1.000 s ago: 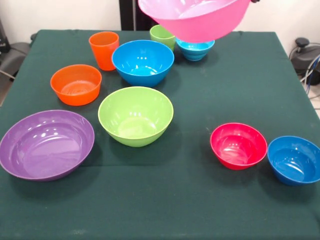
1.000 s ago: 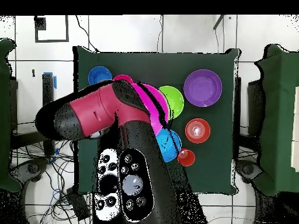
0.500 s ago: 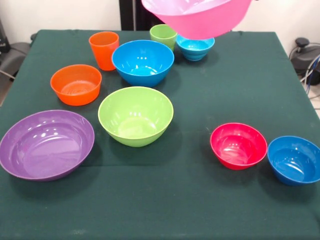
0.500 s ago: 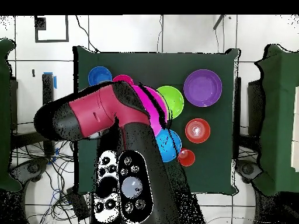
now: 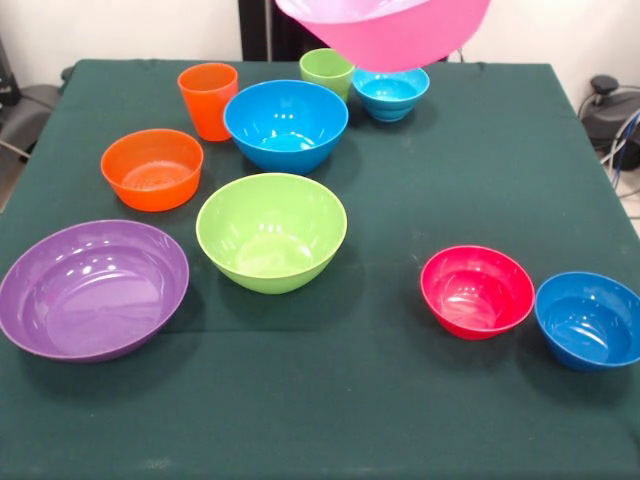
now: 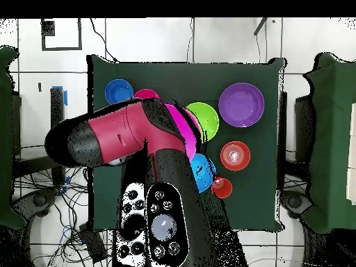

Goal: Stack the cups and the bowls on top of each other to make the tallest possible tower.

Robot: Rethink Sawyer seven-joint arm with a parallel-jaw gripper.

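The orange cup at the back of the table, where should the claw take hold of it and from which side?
Grip the orange cup by its rim, one finger inside the open mouth and one outside, coming straight down from above. It stands upright and mouth-up, taller than wide. The large blue bowl sits close beside it, so a sideways approach looks crowded.

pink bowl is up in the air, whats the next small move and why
Probably carry the pink bowl to open cloth on the table and lower it there as the tower's base. It hangs tilted above the cups, it looks like the widest piece, and every other bowl sits separately, nothing stacked yet.
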